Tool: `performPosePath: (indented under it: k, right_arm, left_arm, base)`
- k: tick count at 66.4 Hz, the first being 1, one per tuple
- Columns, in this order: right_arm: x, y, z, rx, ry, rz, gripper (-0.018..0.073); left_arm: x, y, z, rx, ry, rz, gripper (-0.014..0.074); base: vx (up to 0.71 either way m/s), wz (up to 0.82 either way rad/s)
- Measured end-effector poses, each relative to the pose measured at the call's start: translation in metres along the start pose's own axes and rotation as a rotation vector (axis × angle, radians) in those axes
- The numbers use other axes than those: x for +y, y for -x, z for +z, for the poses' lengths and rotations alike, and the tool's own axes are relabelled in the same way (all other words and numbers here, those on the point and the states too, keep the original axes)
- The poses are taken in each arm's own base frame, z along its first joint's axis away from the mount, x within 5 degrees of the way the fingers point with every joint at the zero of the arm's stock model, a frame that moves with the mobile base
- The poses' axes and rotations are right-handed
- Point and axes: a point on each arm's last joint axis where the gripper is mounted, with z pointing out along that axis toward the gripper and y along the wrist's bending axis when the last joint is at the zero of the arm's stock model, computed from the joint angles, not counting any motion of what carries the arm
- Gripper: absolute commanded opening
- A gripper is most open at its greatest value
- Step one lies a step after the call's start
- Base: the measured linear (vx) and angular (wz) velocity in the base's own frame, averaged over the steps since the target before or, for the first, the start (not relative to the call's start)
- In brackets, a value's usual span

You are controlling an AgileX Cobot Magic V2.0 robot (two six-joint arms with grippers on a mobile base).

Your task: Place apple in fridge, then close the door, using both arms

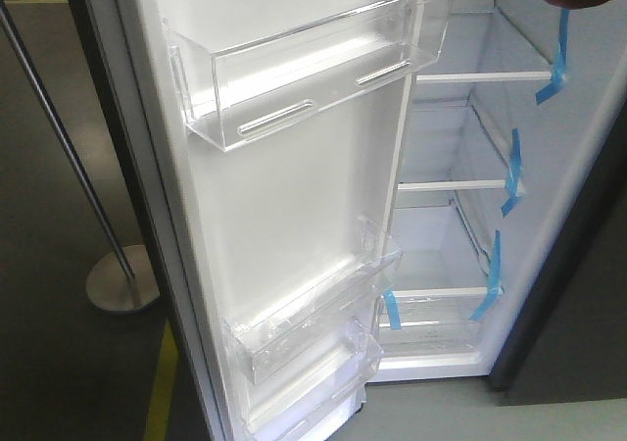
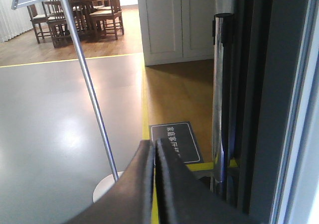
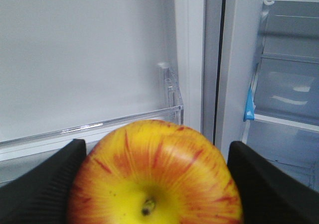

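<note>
The apple (image 3: pixel 154 179), red-streaked with a yellow stem dimple, fills the bottom of the right wrist view. My right gripper (image 3: pixel 155 152) is shut on it, one black finger on each side. It faces the open door's white liner (image 3: pixel 75 59) and a clear bin (image 3: pixel 124 120), with the fridge interior (image 3: pixel 289 89) to the right. In the front view the door (image 1: pixel 284 196) stands open with clear bins, and the fridge (image 1: pixel 460 216) shows white shelves with blue tape. My left gripper (image 2: pixel 154 152) is shut on nothing, beside the door's dark outer edge (image 2: pixel 279 109).
A tilted stanchion pole (image 2: pixel 89 84) on a round base (image 1: pixel 120 279) stands left of the door. A chrome post (image 2: pixel 222 99), a black floor sign (image 2: pixel 174 142) and a yellow floor line (image 2: pixel 144 109) lie near the left gripper. White cabinets (image 2: pixel 174 20) are behind.
</note>
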Motion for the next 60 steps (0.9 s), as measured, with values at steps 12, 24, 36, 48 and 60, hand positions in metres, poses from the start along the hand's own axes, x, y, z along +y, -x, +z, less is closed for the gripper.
performPosePath:
  k: [12,24,36,48,60]
  right_arm:
    - [0.0,0.0,0.0,0.0,0.0,0.0,0.0141]
    - [0.0,0.0,0.0,0.0,0.0,0.0,0.0141]
    - [0.0,0.0,0.0,0.0,0.0,0.0,0.0141]
    - [0.0,0.0,0.0,0.0,0.0,0.0,0.0141]
    - [0.0,0.0,0.0,0.0,0.0,0.0,0.0141]
  left_arm:
    - [0.0,0.0,0.0,0.0,0.0,0.0,-0.0008]
    - [0.0,0.0,0.0,0.0,0.0,0.0,-0.0008]
    - [0.0,0.0,0.0,0.0,0.0,0.0,-0.0008]
    - [0.0,0.0,0.0,0.0,0.0,0.0,-0.0008]
    - [0.0,0.0,0.0,0.0,0.0,0.0,-0.0008]
  base:
    - [0.0,-0.01]
    - [0.0,0.0]
    - [0.0,0.0]
    - [0.01,-0.01]
    - [0.0,0.0]
